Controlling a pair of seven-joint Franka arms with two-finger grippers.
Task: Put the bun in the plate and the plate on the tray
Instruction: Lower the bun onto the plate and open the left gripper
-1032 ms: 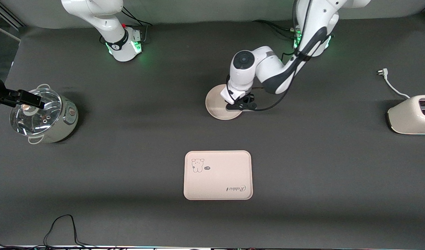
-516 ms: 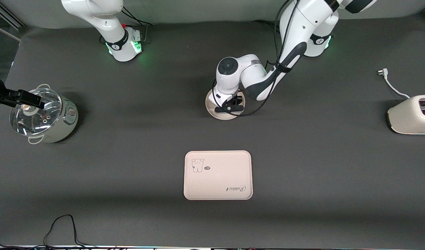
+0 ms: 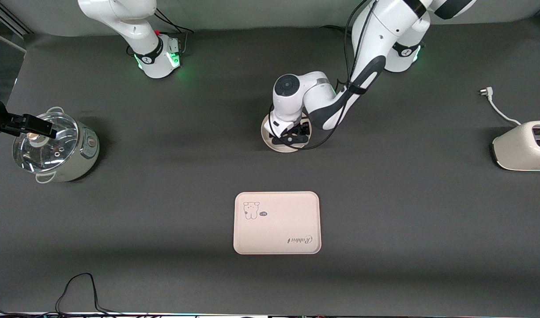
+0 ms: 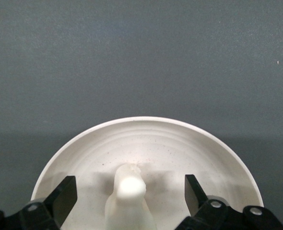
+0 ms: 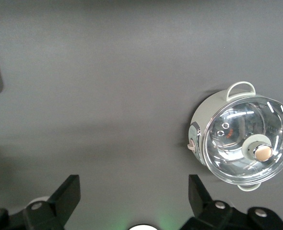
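Note:
The round cream-white plate (image 3: 273, 144) lies on the dark mat in the middle of the table, farther from the front camera than the tray (image 3: 276, 223). My left gripper (image 3: 292, 135) is low over the plate and open. In the left wrist view the white bun (image 4: 130, 194) lies in the plate (image 4: 180, 146) between the two fingers (image 4: 64, 196), with a gap on each side. The bun is hidden under the gripper in the front view. My right gripper (image 5: 132, 196) is open and empty, high over bare mat, and the right arm waits.
A glass-lidded pot (image 3: 53, 148) stands at the right arm's end of the table and shows in the right wrist view (image 5: 244, 139). A cream toaster (image 3: 523, 145) with its plug cord (image 3: 495, 104) stands at the left arm's end. A black cable (image 3: 75, 287) lies at the near edge.
My left arm has swung toward the right arm's end, bringing the gripper from the plate's edge to over its middle and lower. The right arm, plate and tray have not moved.

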